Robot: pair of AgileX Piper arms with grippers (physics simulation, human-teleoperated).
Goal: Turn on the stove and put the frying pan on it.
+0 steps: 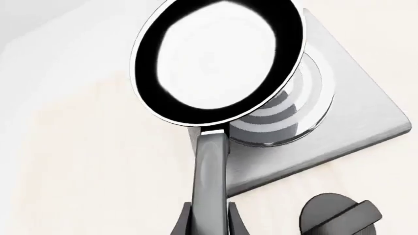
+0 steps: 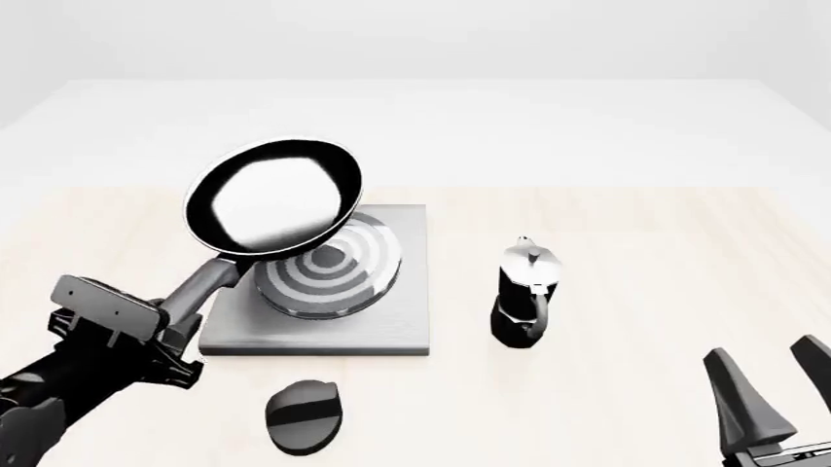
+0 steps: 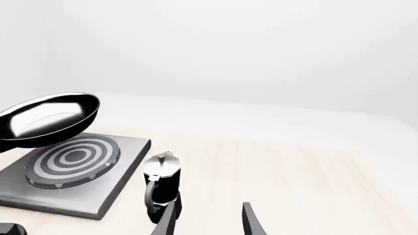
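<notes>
Frying pan [image 2: 275, 195] above stove's [image 2: 389, 321] left; knob [image 2: 303, 416] before it.

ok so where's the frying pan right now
In the front view the frying pan is held in the air by its handle in the left gripper, tilted over the stove's far-left part, with the moka pot off to its right.

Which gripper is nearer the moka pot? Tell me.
Right. The right gripper hangs open some way from the moka pot, toward the near right corner. The left gripper is across the stove from it, holding the frying pan by its handle.
</notes>
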